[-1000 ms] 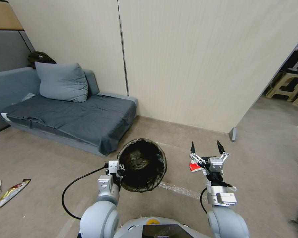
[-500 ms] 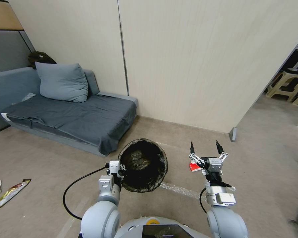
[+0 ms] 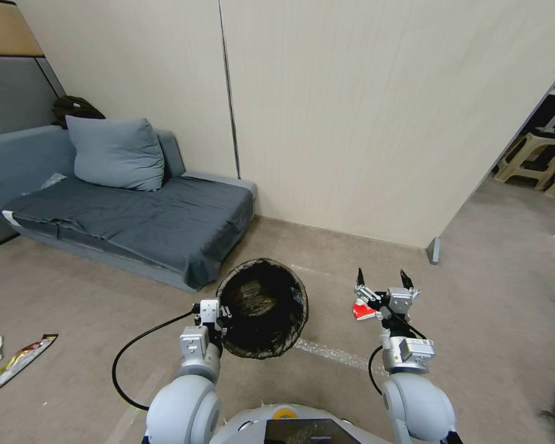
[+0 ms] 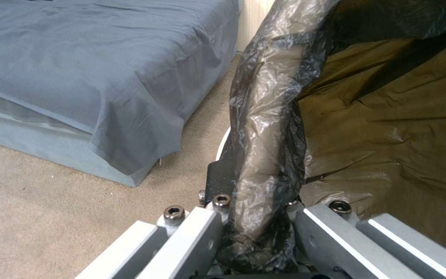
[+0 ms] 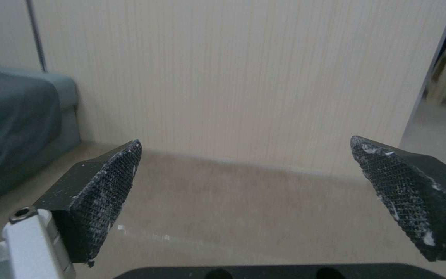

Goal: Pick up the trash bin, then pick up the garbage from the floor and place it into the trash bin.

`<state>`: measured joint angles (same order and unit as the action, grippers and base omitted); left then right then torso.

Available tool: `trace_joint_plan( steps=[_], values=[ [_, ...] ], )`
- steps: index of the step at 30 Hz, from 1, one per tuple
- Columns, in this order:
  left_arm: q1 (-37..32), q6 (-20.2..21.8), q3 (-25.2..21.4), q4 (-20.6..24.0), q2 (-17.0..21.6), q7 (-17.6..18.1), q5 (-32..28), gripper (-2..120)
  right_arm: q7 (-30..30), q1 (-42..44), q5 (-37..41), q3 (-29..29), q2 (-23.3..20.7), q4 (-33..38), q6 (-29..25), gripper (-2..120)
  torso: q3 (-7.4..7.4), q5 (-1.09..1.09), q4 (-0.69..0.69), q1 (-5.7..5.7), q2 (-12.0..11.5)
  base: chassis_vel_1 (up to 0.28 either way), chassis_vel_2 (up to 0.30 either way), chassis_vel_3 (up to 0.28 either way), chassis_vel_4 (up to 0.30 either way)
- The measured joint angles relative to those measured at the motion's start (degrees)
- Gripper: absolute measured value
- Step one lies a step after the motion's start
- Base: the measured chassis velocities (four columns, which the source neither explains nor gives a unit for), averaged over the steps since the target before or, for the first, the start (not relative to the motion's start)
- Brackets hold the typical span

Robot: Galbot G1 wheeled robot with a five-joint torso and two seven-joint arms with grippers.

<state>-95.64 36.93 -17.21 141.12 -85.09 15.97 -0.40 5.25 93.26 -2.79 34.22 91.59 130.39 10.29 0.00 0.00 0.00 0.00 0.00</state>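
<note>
Dark plastic lining the trash bin [image 3: 262,307] is what your left gripper [image 3: 219,316] is clamped on, at the rim nearest the sofa [image 3: 123,216], holding the bin off the floor. Your right gripper [image 3: 382,279] hovers with fingers spread wide above a red-and-white wrapper [image 3: 362,311] lying on the carpet.

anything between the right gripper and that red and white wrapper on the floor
Nothing visible. The right gripper hangs open above the floor, and the red-and-white wrapper lies just below and to its left on bare carpet. The trash bin, held at its rim by the left gripper, sits off to the side.
</note>
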Motion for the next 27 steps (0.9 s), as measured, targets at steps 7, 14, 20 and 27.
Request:
trace_joint_plan(
  steps=[7, 14, 20, 27],
  values=[
    [-0.1, 0.0, -0.1, -0.1, 0.1, 0.1, 0.1, 0, 2.4, -4.4, 5.4, 0.5, -0.8, -4.1, 10.1, 100, 0.00, 0.00, -0.01, 0.00, 0.0, 0.000, 0.000, 0.000, 0.000],
    [-0.2, 0.0, -0.1, -0.1, 0.1, 0.1, 0.4, 0, 3.4, -6.3, 7.6, 0.8, -1.2, -5.9, 14.2, 100, 0.00, 0.00, 0.00, 0.00, 0.0, 0.000, 0.000, 0.000, 0.000],
    [-0.2, 0.0, -0.1, -0.1, 0.0, 0.2, 0.4, 0, 3.6, -7.1, 8.0, 0.8, -1.5, -7.5, 14.7, 100, 0.00, -0.01, -0.02, 0.00, 0.0, 0.000, 0.000, 0.000, 0.000],
    [-0.2, 0.0, 0.2, -0.1, -0.1, 0.2, 0.5, 0, 4.1, -11.1, 9.3, 0.6, -3.0, -16.0, 15.3, 100, 0.01, 0.02, 0.05, 0.01, 0.0, 0.000, 0.000, 0.000, 0.000]
  ],
)
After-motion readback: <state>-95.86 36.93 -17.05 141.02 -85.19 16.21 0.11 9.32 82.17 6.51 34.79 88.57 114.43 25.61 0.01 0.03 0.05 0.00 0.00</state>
